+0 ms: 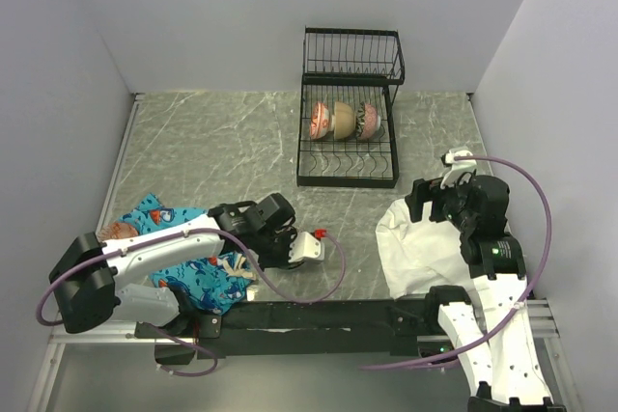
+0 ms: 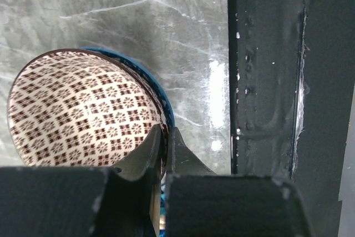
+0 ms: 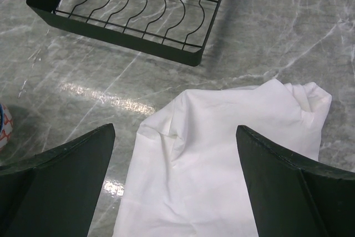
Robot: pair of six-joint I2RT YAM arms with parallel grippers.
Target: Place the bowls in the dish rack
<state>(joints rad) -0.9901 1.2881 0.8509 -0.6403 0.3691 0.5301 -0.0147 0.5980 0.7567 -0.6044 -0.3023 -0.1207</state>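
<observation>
Brown-and-cream patterned bowl (image 2: 83, 109) pinched at its rim by the left gripper (image 2: 163, 137); black wire dish rack (image 1: 348, 178) at upper centre of the top view

The bowl is seen at the lower left of the left wrist frame, its mouth turned to the camera, one finger inside the rim and one outside. The rack's long axis runs up and down the frame, with the raised basket tier at the top end. Three bowls (image 1: 344, 119) are stood on edge side by side across its base. The right gripper (image 3: 175, 165) is held with jaws spread wide over a crumpled white cloth (image 3: 222, 137) on the grey marble-patterned table (image 1: 212, 151), at the lower right of the rack
</observation>
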